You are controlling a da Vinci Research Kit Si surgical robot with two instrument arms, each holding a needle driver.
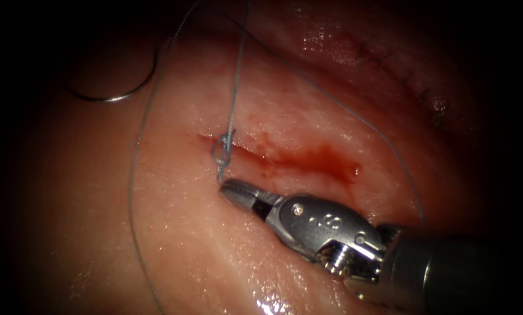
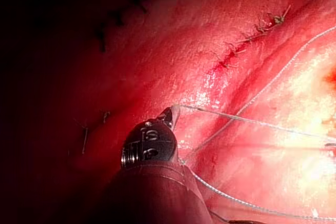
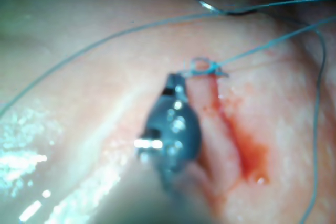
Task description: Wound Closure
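The right tool (image 1: 229,189), jaws pressed together on the thread's (image 1: 233,99) short end, sits just below the knot (image 1: 222,149) at the cut's (image 1: 296,160) left end. The left tool (image 2: 170,116) pinches the thread. The needle (image 1: 118,93) lies free on the tissue (image 1: 203,251), upper left.

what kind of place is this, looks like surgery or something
Most likely a bench for suturing practice, not an operating room. A robot's right tool holds the short thread end beside a knot at a cut in pork tissue; the left tool holds the thread. A curved needle lies loose on the left.
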